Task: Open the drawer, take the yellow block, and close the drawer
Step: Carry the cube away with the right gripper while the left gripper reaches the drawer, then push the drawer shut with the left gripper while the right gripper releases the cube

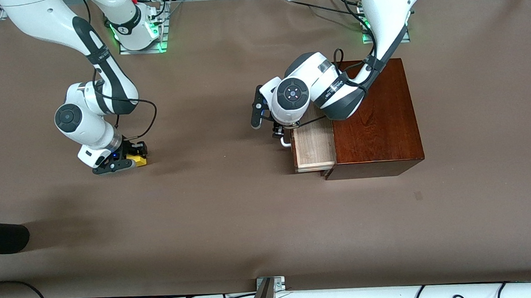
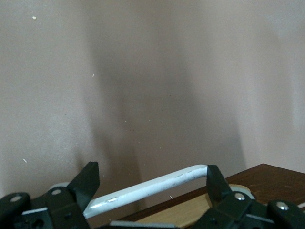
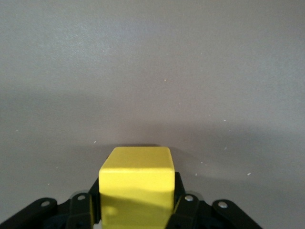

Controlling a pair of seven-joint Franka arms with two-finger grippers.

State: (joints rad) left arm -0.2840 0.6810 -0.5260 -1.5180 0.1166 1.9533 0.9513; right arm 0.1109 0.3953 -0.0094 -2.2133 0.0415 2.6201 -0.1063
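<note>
The right claw is sitting low at the left of the front view, its fingers pressing in on the yellow block, which is showing as a bright cube at the claw's tip just above the brown worktop. In the right wrist view the yellow block is filling the gap between the two dark fingers.

At centre right of the front view the mahogany box is standing with its drawer pulled partly out, pale wood showing. The left claw is hanging at the drawer's white handle, its fingers standing wide to either side of the handle without gripping it.
</note>
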